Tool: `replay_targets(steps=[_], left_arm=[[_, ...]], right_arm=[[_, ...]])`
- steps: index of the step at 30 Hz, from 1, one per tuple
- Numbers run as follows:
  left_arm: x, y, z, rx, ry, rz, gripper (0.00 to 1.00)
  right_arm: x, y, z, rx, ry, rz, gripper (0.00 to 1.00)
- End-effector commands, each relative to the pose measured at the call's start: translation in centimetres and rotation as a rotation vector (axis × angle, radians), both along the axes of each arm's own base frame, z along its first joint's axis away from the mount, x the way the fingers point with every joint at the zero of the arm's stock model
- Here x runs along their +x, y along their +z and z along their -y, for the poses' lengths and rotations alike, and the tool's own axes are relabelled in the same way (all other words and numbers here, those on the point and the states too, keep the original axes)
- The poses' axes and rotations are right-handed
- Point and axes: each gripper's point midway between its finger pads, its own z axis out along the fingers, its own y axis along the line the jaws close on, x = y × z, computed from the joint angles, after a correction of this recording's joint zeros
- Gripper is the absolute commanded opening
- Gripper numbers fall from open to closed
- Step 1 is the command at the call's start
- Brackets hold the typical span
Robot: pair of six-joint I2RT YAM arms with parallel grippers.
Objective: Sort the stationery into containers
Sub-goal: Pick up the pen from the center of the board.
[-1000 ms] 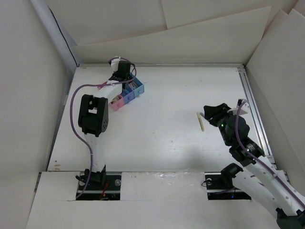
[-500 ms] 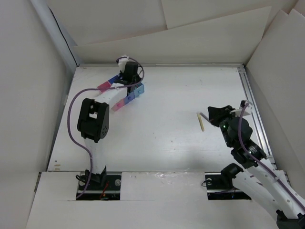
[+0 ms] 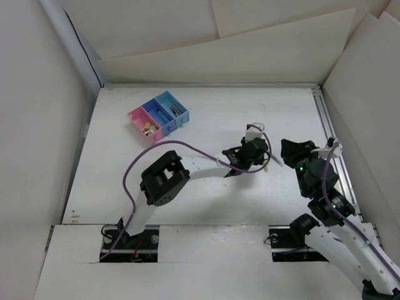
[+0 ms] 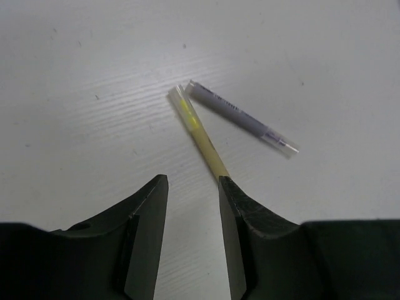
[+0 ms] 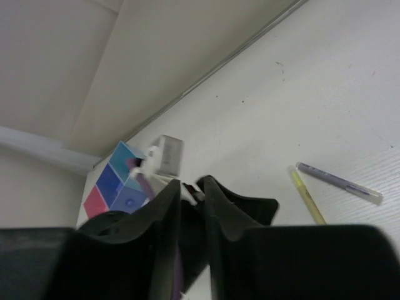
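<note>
The left claw (image 4: 192,181), narrowly open and empty, sits over the white surface (image 4: 75,75). One fingertip is above the cream-yellow pen (image 4: 200,134), with a grey pen (image 4: 240,119) just beside. The right claw (image 5: 189,187), barely parted, is near.

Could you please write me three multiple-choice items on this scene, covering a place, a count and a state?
1. In the top view, the bins stand: A far left; B near right; C dead centre.
2. Pens lying ahead of the left gripper: A one; B two; C four.
3. The left gripper is: A open and empty; B shut on a pen; C shut on a bin.
Key: 1 A, they sit by the far-left corner. 2 B, a yellow pen and a grey pen. 3 A, its jaws stand a little apart, gripping nothing.
</note>
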Motion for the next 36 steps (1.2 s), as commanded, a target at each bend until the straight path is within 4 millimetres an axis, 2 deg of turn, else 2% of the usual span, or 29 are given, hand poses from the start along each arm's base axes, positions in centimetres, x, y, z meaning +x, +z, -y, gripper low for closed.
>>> replay_targets(steps=[1,2,3,6,9,10,15,16,18,24,27,29,31,32,33,34,36], left_arm=[[0.3,0.1,1.5,-0.001,0.023,0.013,0.35],[-0.1,0.4,2.6,-0.020,0.002,0.016,0.36],[-0.9,-0.6,3.5,-0.008,-0.016,0.010,0.36],[-1.0,-1.2,4.8,0.003,-0.027,0.005,0.36],[-1.0,-2.1,4.9,0.011,-0.027,0.001,0.36],[-0.7,-1.7,5.0,0.004,-0.017,0.011,0.37],[0.0,-3.3,5.6,0.056,0.000,0.011,0.37],[0.4,-2.7,5.7,0.049,0.014,0.024,0.37],[0.4,-4.4,5.6,0.079,0.013,0.011,0.36],[0.6,-6.2,3.9,0.142,0.058,0.019,0.31],[0.8,-5.4,4.3,0.135,0.058,0.022,0.31],[1.0,-6.0,4.0,0.156,0.075,0.027,0.31],[1.0,-6.6,3.9,0.166,0.075,0.023,0.28],[1.0,-6.6,3.9,0.166,0.075,0.023,0.24],[1.0,-6.9,3.5,0.187,0.081,0.020,0.13],[0.8,-7.5,3.1,0.202,0.080,0.014,0.10],[0.9,-7.6,1.7,0.232,0.113,0.031,0.04]], right_arm=[[-0.4,1.8,0.7,0.030,-0.027,0.043,0.31],[-0.4,1.8,0.4,0.030,-0.015,0.043,0.38],[-0.4,1.8,0.4,0.030,-0.015,0.043,0.46],[-0.5,1.6,0.8,0.030,-0.030,0.043,0.51],[-0.5,1.6,0.2,0.031,0.004,0.042,0.51],[-0.5,1.9,0.1,0.038,0.004,0.052,0.51],[-0.4,1.9,-0.4,0.039,0.028,0.052,0.51],[-0.4,1.9,-0.4,0.030,0.029,0.052,0.51],[-0.4,1.9,-0.4,0.030,0.029,0.051,0.51],[-0.4,2.1,-0.8,0.035,0.052,0.059,0.51],[-0.4,2.1,-0.5,0.035,0.033,0.059,0.51],[-0.4,2.1,-0.7,0.035,0.045,0.059,0.51],[-0.4,2.1,-0.7,0.035,0.046,0.059,0.51],[-0.4,2.1,-0.5,0.035,0.033,0.059,0.51],[-0.4,2.1,-0.3,0.034,0.024,0.060,0.51],[-0.5,2.3,-0.2,0.039,0.024,0.067,0.51],[-0.5,2.3,-0.4,0.030,0.035,0.067,0.51]])
